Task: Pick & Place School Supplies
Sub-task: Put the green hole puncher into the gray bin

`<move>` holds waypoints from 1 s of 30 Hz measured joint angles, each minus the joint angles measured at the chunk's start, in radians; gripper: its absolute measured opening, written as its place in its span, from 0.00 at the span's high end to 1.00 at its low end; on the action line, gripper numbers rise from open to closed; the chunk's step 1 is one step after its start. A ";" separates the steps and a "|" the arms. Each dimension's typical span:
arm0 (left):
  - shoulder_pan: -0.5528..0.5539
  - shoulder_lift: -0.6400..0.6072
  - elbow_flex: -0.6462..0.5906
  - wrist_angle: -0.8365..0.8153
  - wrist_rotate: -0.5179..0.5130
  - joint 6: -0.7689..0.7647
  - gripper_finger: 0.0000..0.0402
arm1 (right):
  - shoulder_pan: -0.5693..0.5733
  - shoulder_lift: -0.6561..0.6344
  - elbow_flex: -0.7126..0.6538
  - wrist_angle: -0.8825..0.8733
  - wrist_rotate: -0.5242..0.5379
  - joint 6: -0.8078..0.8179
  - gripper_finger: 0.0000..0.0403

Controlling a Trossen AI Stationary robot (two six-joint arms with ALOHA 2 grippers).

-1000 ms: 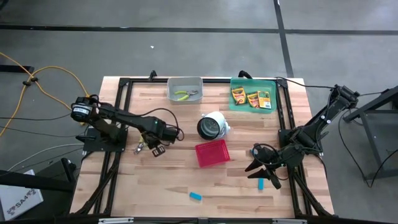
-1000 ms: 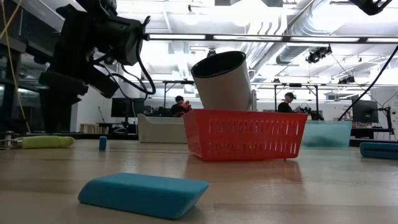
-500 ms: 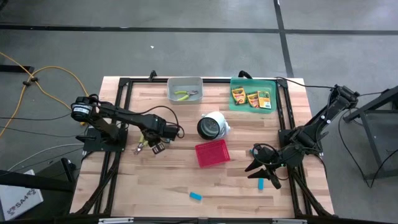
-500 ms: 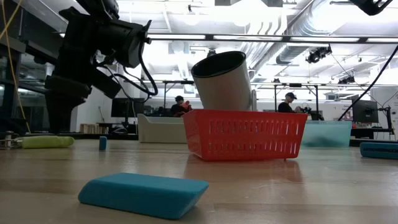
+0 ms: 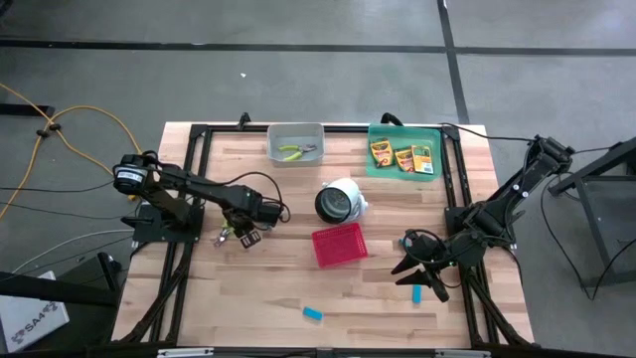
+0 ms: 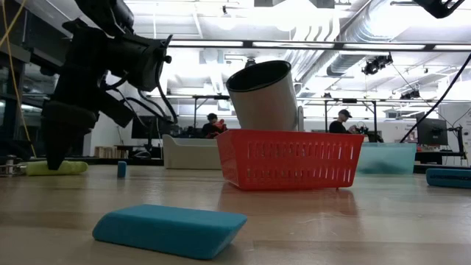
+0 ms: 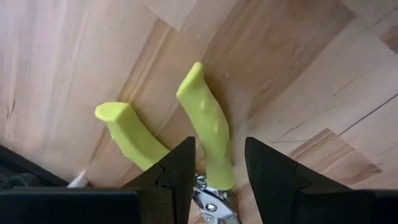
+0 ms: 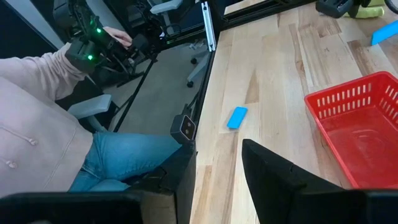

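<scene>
Left gripper [image 7: 215, 163] is down at the table on its own side, fingers [image 7: 176, 163] spread, straddling one green handle of a plier-like tool [image 7: 205, 140] that lies flat on the wood; the second handle splays outside the finger gap. No squeeze on the handle is visible, so I judge this a pre-grasp, not yet a hold. In the high view the same tool [image 5: 228, 235] sits just under the left gripper [image 5: 241, 232], near the left frame rail. Right gripper [image 5: 422, 270] waits over the right side of the table, fingers [image 8: 180, 174] parted and empty, with one light-blue block [image 5: 417, 292] just beside it. A second blue block [image 5: 313, 313] lies near the front edge, well apart from both arms; the low view shows it close up [image 6: 170, 230] along with a small blue piece [image 6: 121, 168] farther back. Progress, judged from placement: the other plier-like tool [image 5: 292, 152] already lies in the grey bin [image 5: 273, 131], and three crayon boxes [image 5: 401, 155] lie in the green tray [image 5: 431, 132]. The red basket [image 5: 339, 245] looks empty; the white cylinder [image 5: 338, 200] stands just behind it. Remaining, by my reading: this tool, presumably bound for the grey bin, then the loose blue blocks, possibly for the basket. Roughly halfway.
</scene>
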 joint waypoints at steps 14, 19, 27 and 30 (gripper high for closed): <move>0.000 0.000 -0.021 0.020 0.002 -0.002 0.67 | 0.000 0.000 0.000 0.000 0.000 0.023 0.70; 0.000 0.000 -0.021 0.022 0.002 -0.002 0.70 | 0.000 0.000 0.000 0.000 0.000 0.023 0.70; 0.000 0.000 -0.021 0.022 0.002 -0.002 0.85 | 0.000 0.000 0.000 0.000 0.000 0.023 0.70; 0.000 0.000 -0.020 0.023 0.002 -0.002 0.90 | 0.000 0.000 0.000 0.000 0.000 0.023 0.70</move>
